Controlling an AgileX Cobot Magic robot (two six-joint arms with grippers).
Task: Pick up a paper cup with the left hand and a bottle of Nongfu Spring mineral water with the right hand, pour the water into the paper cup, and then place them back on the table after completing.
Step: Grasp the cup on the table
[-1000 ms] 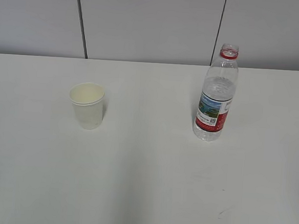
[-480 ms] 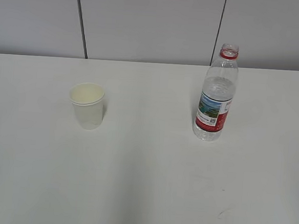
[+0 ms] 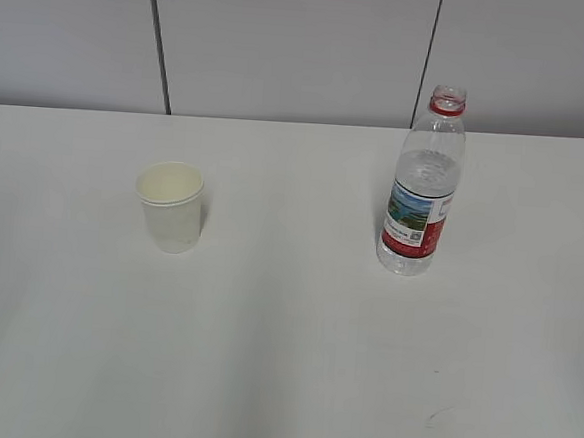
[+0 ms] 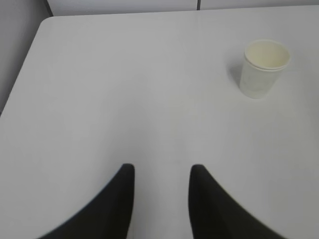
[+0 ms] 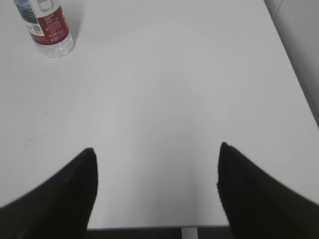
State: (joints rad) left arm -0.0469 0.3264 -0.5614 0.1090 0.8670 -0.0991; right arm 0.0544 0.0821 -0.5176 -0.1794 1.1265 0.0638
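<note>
Bottle (image 5: 46, 26) top in full view — both arms outside exterior view.

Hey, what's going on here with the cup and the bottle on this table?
Nothing is being handled yet. A white paper cup and a clear plastic water bottle with a red label, cap off, stand upright and apart on the white table. The left gripper is open, well short of the cup; the right gripper is open wide, well away from the bottle. Neither arm shows in the exterior view. Picking up and pouring are not yet done.
</note>
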